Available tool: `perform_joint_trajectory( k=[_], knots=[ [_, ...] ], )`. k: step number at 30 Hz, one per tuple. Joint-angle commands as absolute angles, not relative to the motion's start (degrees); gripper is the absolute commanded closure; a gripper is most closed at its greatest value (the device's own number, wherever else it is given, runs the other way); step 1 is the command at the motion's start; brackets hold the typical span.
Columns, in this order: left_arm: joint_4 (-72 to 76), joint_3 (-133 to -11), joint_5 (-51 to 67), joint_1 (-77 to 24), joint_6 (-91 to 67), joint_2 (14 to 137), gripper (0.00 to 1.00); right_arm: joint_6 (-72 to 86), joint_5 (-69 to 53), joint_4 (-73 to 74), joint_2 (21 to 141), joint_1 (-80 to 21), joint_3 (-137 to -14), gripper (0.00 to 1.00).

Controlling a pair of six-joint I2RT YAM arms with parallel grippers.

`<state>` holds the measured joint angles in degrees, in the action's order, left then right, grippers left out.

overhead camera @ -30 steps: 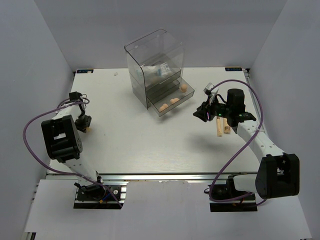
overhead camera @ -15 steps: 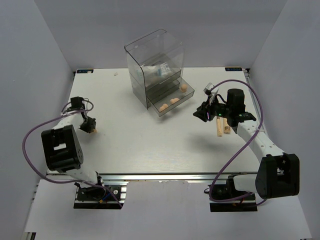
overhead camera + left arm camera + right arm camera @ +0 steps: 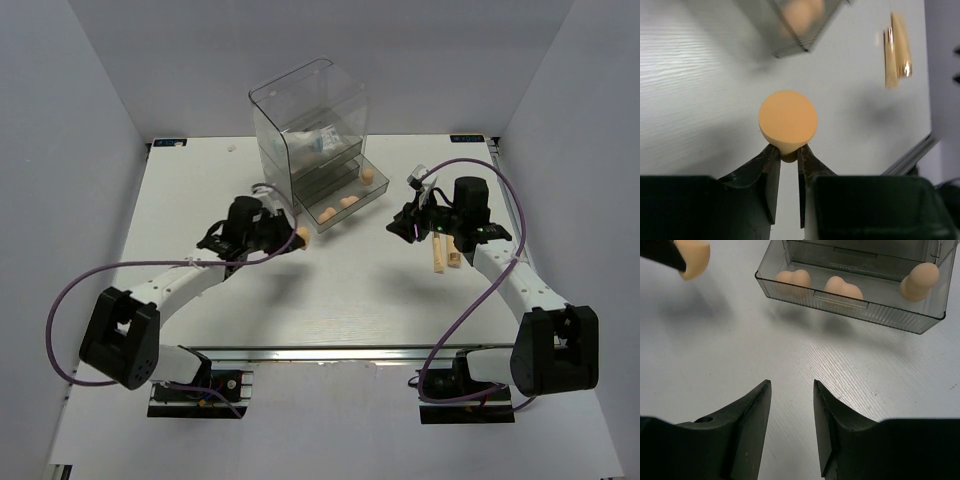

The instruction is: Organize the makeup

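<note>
My left gripper [image 3: 292, 238] is shut on the narrow end of a peach sponge [image 3: 302, 236], held above the table just left of the open bottom drawer [image 3: 352, 213]. In the left wrist view the sponge [image 3: 787, 122] sits between my fingertips [image 3: 771, 155]. Three more peach sponges [image 3: 348, 202] lie in that drawer and show in the right wrist view [image 3: 842, 288]. My right gripper [image 3: 404, 228] is open and empty, right of the drawer [image 3: 850, 307]. The beige stick [image 3: 438, 256] and tube [image 3: 453, 250] lie side by side at the right. White-and-blue sachets [image 3: 320, 142] sit in the box.
The tall clear drawer box [image 3: 305, 110] stands at the back middle of the table, its bottom drawer pulled out toward me. The table's right edge [image 3: 910, 155] shows in the left wrist view. Grey walls close in three sides.
My left arm has swung from the table's far left to the middle, carrying the sponge up to the open drawer. The right arm has not moved.
</note>
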<state>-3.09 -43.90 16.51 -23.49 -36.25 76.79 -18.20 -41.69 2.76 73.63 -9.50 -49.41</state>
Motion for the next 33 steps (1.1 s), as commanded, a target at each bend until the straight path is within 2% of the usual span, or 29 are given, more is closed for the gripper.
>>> perform_joint_trajectory(
  k=[1,5,13,16,18,21,25,30,31,32,33],
  knots=[
    [-4.55,-51.40,15.66,-30.39,-24.56,78.91,1.00,-18.28,-41.05,0.70,73.13,-9.67,-51.51,0.55],
    [-9.75,-61.94,8.19,-35.24,-17.15,86.55,1.00,-18.46,-40.08,0.62,71.99,-9.76,-50.63,0.55],
    [-22.67,-95.13,-7.19,-36.65,-6.08,112.21,1.00,-18.81,-38.23,0.62,70.75,-9.67,-49.31,0.54],
    [-25.93,-103.68,-12.72,-36.56,-4.66,118.63,0.80,-18.81,-38.06,0.70,70.23,-9.75,-48.87,0.54],
    [-24.18,-104.24,-15.11,-36.65,-5.01,119.09,0.57,-18.72,-38.06,0.62,69.61,-9.67,-48.25,0.54],
    [-24.52,-106.78,-16.61,-36.65,-5.01,120.06,0.45,-18.72,-38.14,0.62,69.43,-9.76,-47.81,0.54],
    [-23.73,-108.28,-15.74,-36.91,-5.45,118.31,0.39,-18.90,-39.20,0.62,70.31,-9.67,-48.07,0.53],
    [-22.77,-108.73,-12.22,-37.09,-7.99,112.95,0.41,-18.46,-43.50,-0.95,72.68,-9.84,-48.60,0.55],
    [-22.42,-108.11,-12.04,-37.09,-9.48,111.72,0.58,-17.85,-43.24,-2.10,74.08,-10.28,-48.60,0.60],
    [-22.15,-107.24,-12.04,-37.09,-10.28,110.40,0.75,-15.67,-42.46,-2.72,74.87,-10.63,-48.86,0.85],
    [-21.71,-104.70,-12.39,-37.09,-11.33,107.35,0.91,-14.34,-38.88,-2.99,76.01,-11.16,-49.30,0.99]
  ],
)
